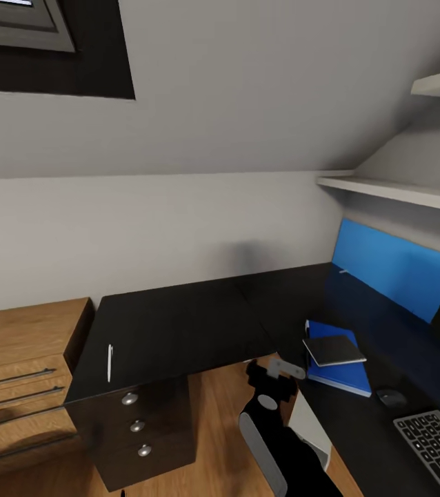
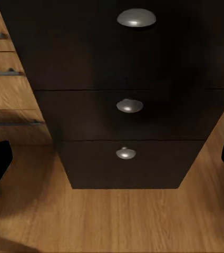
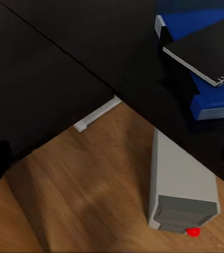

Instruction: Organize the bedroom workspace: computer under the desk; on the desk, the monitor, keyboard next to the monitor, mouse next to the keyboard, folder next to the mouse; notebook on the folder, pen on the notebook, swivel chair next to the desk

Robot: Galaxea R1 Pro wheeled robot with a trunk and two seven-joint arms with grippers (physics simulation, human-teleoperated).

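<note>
The pen [image 1: 110,362] lies far from the notebook [image 1: 334,350]. Pinch it across its middle. Both grippers look open, empty.

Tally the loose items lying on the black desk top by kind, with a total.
Pen: 1
Folder: 1
Notebook, on the folder: 1
Mouse: 1
Keyboard: 1
Total: 5
</note>
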